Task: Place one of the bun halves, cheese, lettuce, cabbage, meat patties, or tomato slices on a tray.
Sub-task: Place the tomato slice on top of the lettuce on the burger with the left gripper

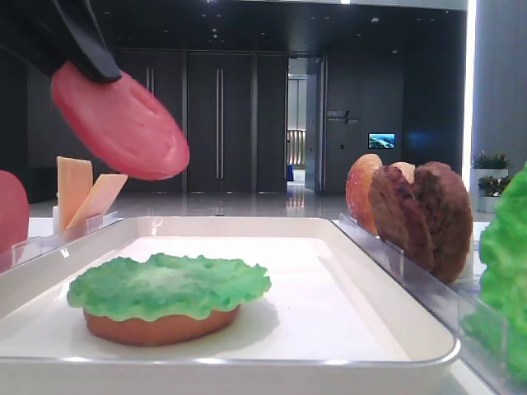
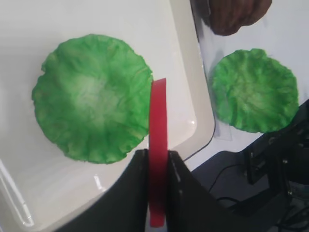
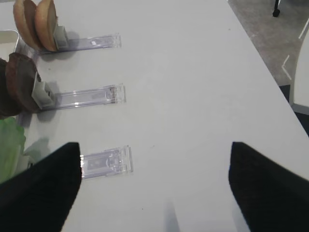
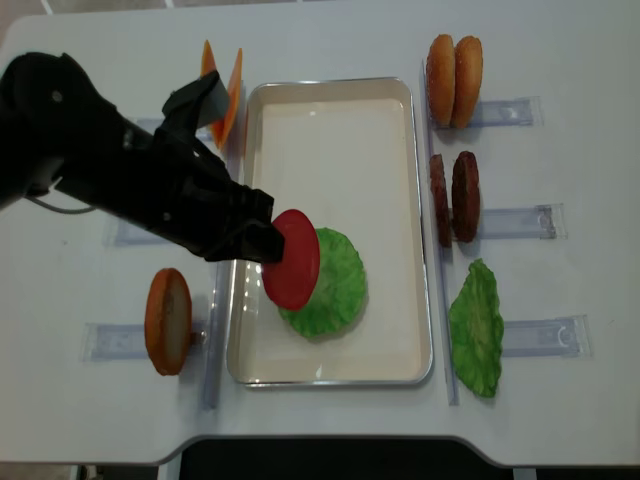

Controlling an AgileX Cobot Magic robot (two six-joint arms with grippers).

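Red and flat, 1 tomato slice (image 4: 291, 259) is pinched by its edge in the left gripper (image 4: 262, 240), whose jaws are clamped tight on it; in the left wrist view the slice shows edge-on between the 2 black fingers (image 2: 140, 183). It hangs tilted in the air over the left part of the white tray (image 4: 330, 130), above and partly overlapping the lettuce (image 4: 330, 285) that lies in the tray on top of a bun half (image 1: 160, 325).

Outside the tray stand 2 cheese slices (image 4: 222, 95), another bun half (image 4: 168, 320), 2 more bun halves (image 4: 454, 80), 2 meat patties (image 4: 454, 197) and a second lettuce leaf (image 4: 477, 328), in clear holder strips (image 4: 540, 337) on the white table (image 4: 560, 420).

The right gripper (image 3: 154, 188) hovers above the table with its fingers spread wide, seemingly holding nothing.
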